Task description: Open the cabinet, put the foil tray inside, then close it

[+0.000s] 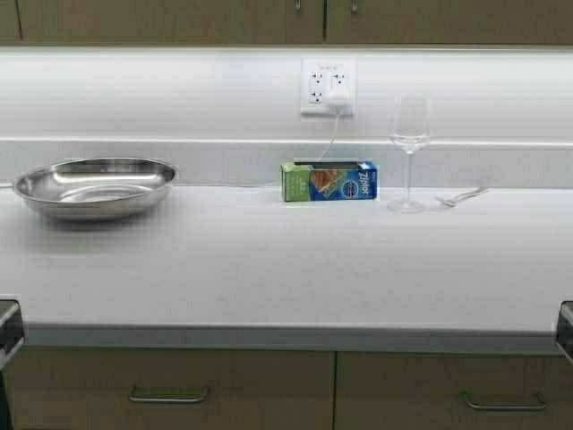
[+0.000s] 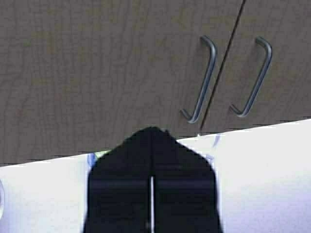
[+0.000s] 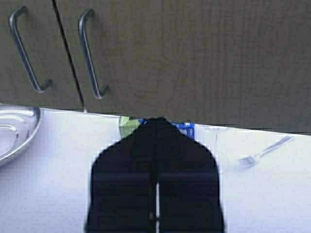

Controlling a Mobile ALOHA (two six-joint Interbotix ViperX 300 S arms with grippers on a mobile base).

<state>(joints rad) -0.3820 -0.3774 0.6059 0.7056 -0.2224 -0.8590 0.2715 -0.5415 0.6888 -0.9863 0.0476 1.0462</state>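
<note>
No foil tray shows in any view. The upper cabinet (image 1: 295,20) hangs above the counter with both doors closed. Its two bar handles show in the left wrist view (image 2: 201,80) and in the right wrist view (image 3: 91,53). My left gripper (image 2: 152,133) is shut and empty, held low in front of the counter at the left. My right gripper (image 3: 156,121) is shut and empty, held low at the right. Only dark edges of the arms show in the high view, at the left (image 1: 7,327) and at the right (image 1: 566,330).
A round polished steel bowl (image 1: 96,185) sits on the white counter (image 1: 269,269) at the left. A green and blue bag box (image 1: 329,180), a wine glass (image 1: 409,148) and a fork (image 1: 461,196) stand along the back. Drawers with handles (image 1: 168,395) are below.
</note>
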